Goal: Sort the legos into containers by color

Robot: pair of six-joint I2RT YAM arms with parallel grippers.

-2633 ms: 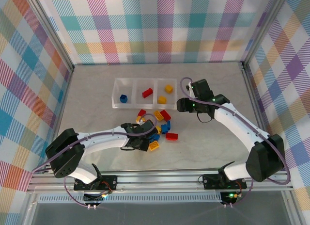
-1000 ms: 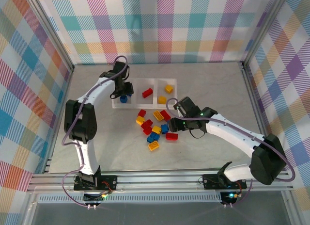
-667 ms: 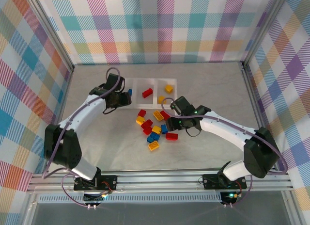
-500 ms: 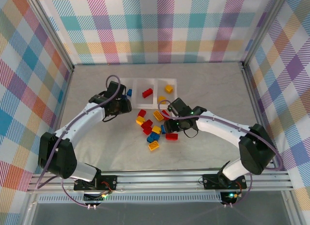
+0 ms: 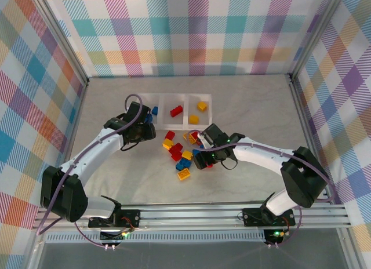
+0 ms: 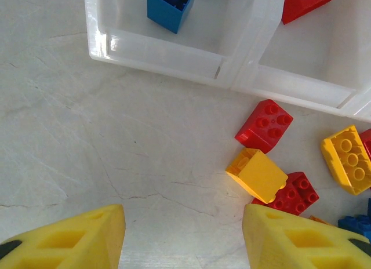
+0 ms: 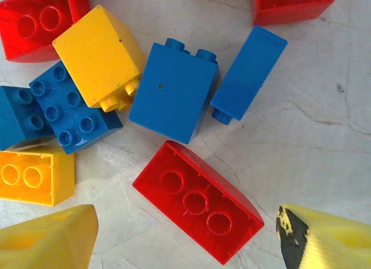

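Legos (image 5: 184, 174) partly under right arm (image 5: 258, 153), containers (image 6: 174, 54) cut off, left fingers (image 6: 69, 237), right fingers (image 7: 46, 240) both apart

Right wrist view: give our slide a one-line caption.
Open right gripper hovering over a red brick, a blue brick and a yellow brick close beside it.

No readable text

No lettering, number or brand can be made out on the legos (image 7: 197, 202); likewise the containers (image 6: 174, 57); likewise the desk (image 6: 87, 141)
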